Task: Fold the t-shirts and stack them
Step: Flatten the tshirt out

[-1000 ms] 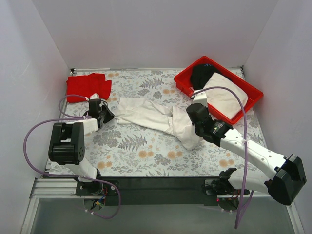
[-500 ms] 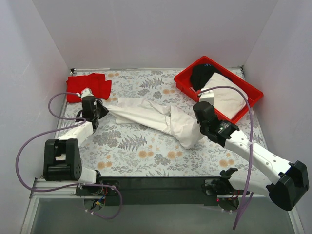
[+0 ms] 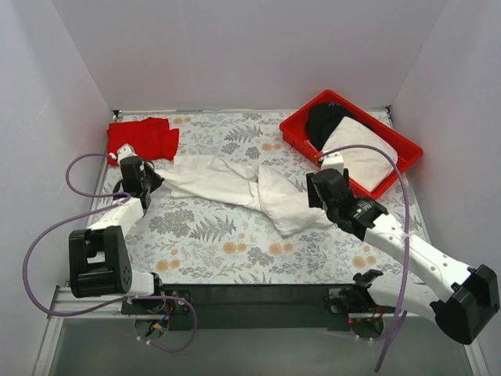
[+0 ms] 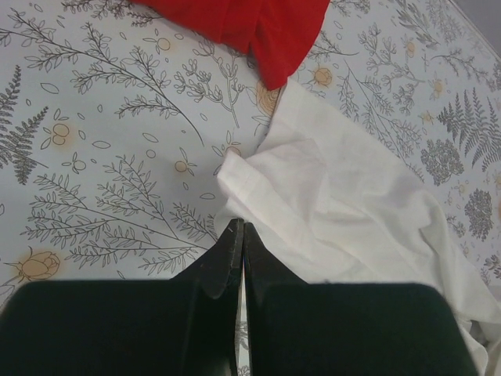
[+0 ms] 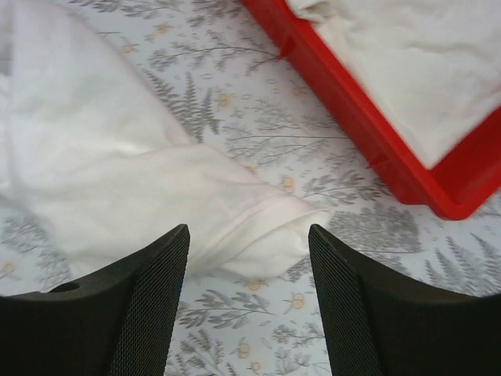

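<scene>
The white t-shirt (image 3: pixel 227 184) lies crumpled in a long band across the middle of the floral table (image 3: pixel 203 235). My left gripper (image 3: pixel 150 178) is shut on its left edge, and the cloth (image 4: pixel 352 204) spreads out from the closed tips (image 4: pixel 238 227). The red t-shirt (image 3: pixel 145 139) lies bunched at the back left, just beyond that corner (image 4: pixel 250 23). My right gripper (image 3: pixel 317 192) hovers open over the shirt's right end (image 5: pixel 102 157). Nothing sits between the right gripper's tips (image 5: pixel 249 235).
A rigid red tray (image 3: pixel 291 135) stands at the back right, close to my right gripper (image 5: pixel 352 102). It holds an off-white garment (image 3: pixel 360 153) and a black one (image 3: pixel 325 121). White walls enclose the table on three sides.
My left gripper shut and drew the shirt's left end leftward toward the red t-shirt. My right gripper opened and let go of the shirt's right end, which now lies on the table.
</scene>
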